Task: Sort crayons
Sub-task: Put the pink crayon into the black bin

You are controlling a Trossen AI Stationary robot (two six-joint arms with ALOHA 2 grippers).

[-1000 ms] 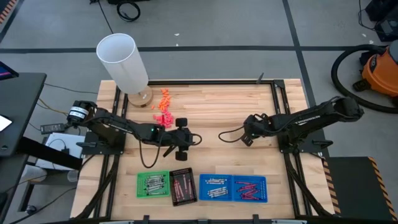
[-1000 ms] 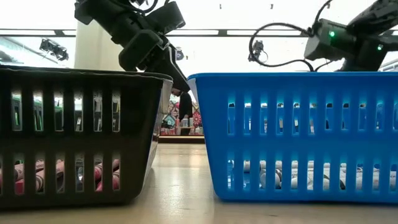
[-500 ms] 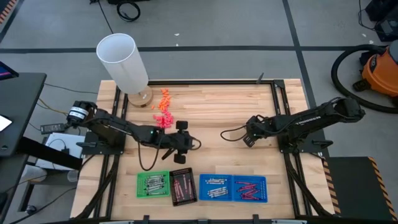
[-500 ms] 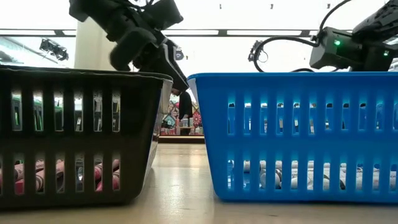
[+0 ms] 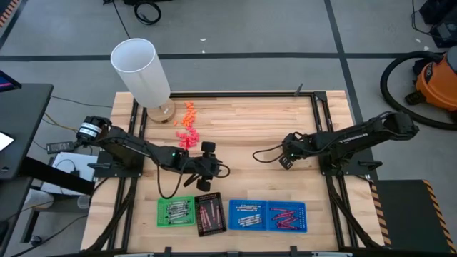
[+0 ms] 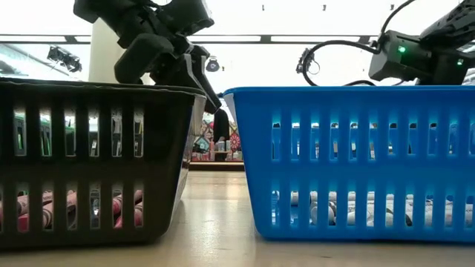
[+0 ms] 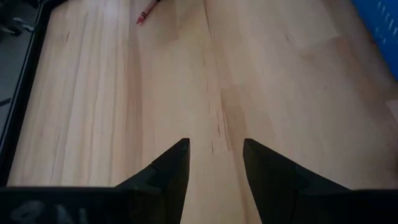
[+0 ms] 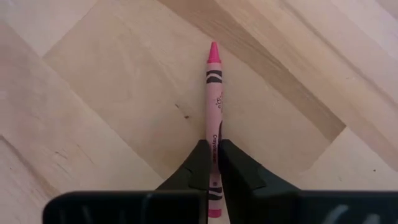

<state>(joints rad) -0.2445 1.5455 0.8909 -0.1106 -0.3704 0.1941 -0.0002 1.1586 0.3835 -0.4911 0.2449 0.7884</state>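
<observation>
Right gripper (image 8: 213,163) is pinched tight on a pink crayon (image 8: 214,106), fingers clamped on the wrapped barrel toward its blunt end, tip pointing away over bare wood. In the high view that gripper (image 5: 285,158) sits well to the right of the black tray (image 5: 210,214) and farther from the table's near edge. I take a tray that already holds pink or red crayons to be the likely drop. The left gripper (image 7: 214,158) has its fingers spread with nothing between them; it hangs just beyond the black tray (image 6: 89,163), on the side away from the near edge. Its wrist view catches the right gripper's crayon (image 7: 144,14) ahead, partly cut off at the edge. Sorted crayons (image 5: 206,213) lie in the black tray, with more in the green tray (image 5: 176,211) touching its left side. Handling judgement: a wax stick is light and stiff but brittle, and the paper wrap gives fair friction; bare wax at the tip would be slicker. Gripping the wrapped barrel looks right, though holding this near the blunt end leaves a long overhang that could pivot if it bumps a tray wall. I'd want a clean lift before any swing. Squeezing harder risks snapping it.
</observation>
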